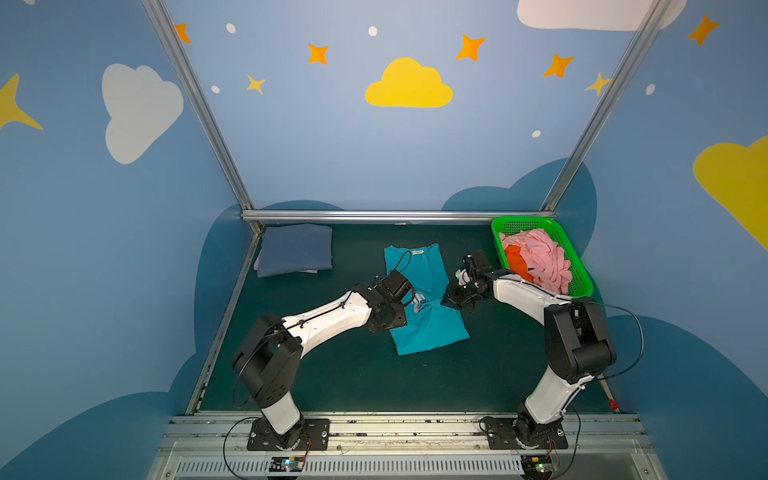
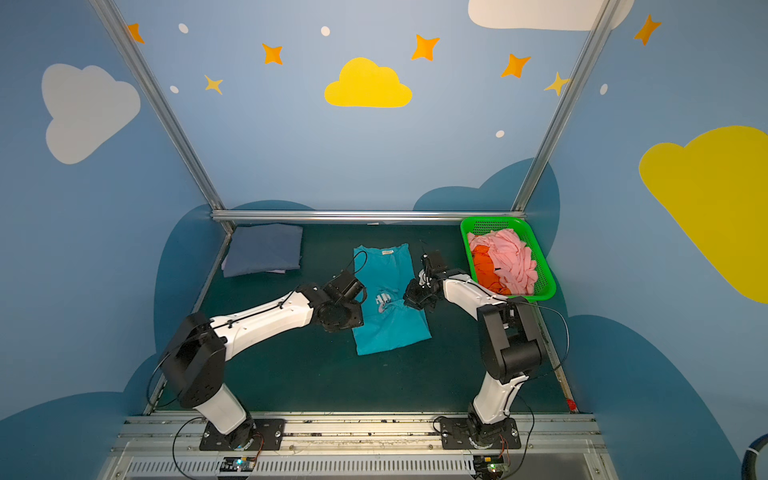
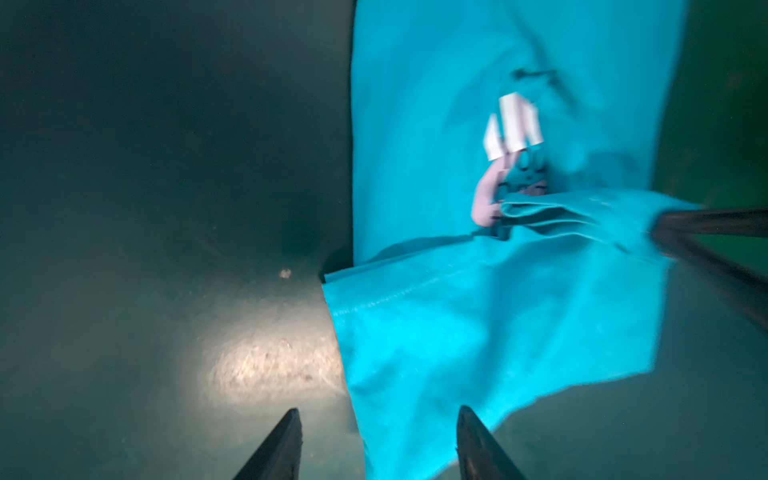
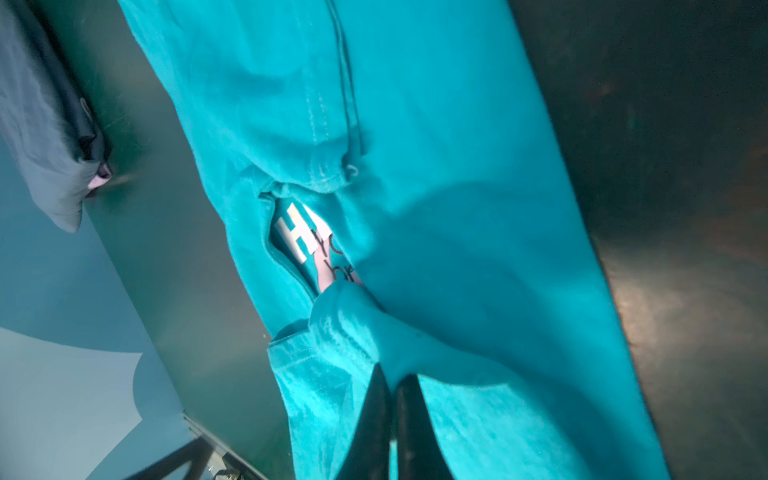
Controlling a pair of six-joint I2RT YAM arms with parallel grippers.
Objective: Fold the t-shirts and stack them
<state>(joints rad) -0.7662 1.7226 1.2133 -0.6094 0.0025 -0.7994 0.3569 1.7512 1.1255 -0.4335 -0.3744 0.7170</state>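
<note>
Green desk (image 1: 332, 374): teal t-shirt (image 1: 432, 332) mid-fold, your left claw (image 3: 379, 409) spread empty, right claw (image 4: 394, 374) pinching cloth; next, probably lay it flat.

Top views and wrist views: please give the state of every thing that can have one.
teal tee: partly folded, one fold pinched up.
blue tee: folded, far left corner.
lavender tee: under blue tee, only an edge shows.
pink tee: crumpled in basket.
orange tee: crumpled in basket.
left gripper: open, empty.
right gripper: shut on teal tee.
</note>
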